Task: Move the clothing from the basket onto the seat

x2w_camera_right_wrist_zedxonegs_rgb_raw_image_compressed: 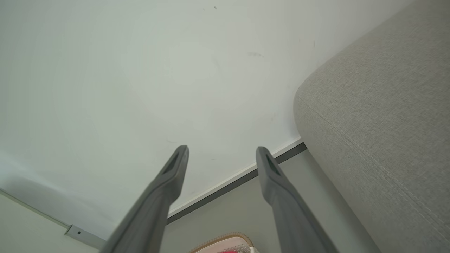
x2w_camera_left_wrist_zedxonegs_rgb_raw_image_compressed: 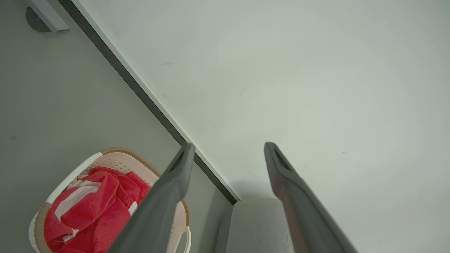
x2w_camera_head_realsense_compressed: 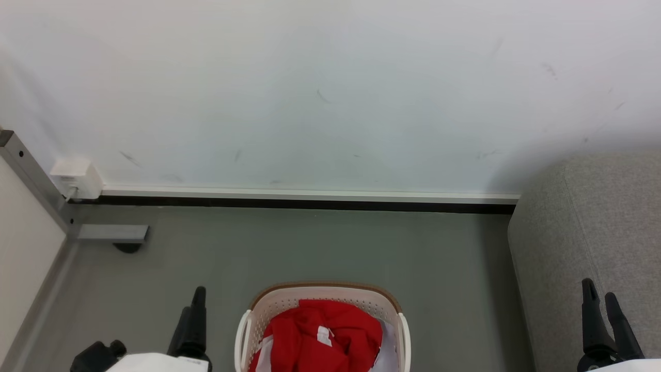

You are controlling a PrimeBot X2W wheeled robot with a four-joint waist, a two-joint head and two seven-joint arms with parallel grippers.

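Observation:
Red clothing (x2w_camera_head_realsense_compressed: 320, 338) with white panels and a small white label lies heaped in the cream perforated basket (x2w_camera_head_realsense_compressed: 268, 302) on the floor at the bottom centre of the head view. The left wrist view has the clothing (x2w_camera_left_wrist_zedxonegs_rgb_raw_image_compressed: 95, 207) and the basket (x2w_camera_left_wrist_zedxonegs_rgb_raw_image_compressed: 116, 160) at its lower left. My left gripper (x2w_camera_head_realsense_compressed: 192, 307) stands left of the basket, open and empty (x2w_camera_left_wrist_zedxonegs_rgb_raw_image_compressed: 228, 147). My right gripper (x2w_camera_head_realsense_compressed: 599, 292) is open and empty (x2w_camera_right_wrist_zedxonegs_rgb_raw_image_compressed: 221, 149), in front of the grey seat (x2w_camera_head_realsense_compressed: 594, 232). The seat (x2w_camera_right_wrist_zedxonegs_rgb_raw_image_compressed: 386, 123) stands right of the basket (x2w_camera_right_wrist_zedxonegs_rgb_raw_image_compressed: 225, 242).
A white wall (x2w_camera_head_realsense_compressed: 330, 93) with a dark baseboard (x2w_camera_head_realsense_compressed: 310, 205) runs behind the basket. A grey metal frame leg (x2w_camera_head_realsense_compressed: 111, 233) and a white box (x2w_camera_head_realsense_compressed: 77, 178) sit at the left. Grey floor (x2w_camera_head_realsense_compressed: 310, 248) lies between wall and basket.

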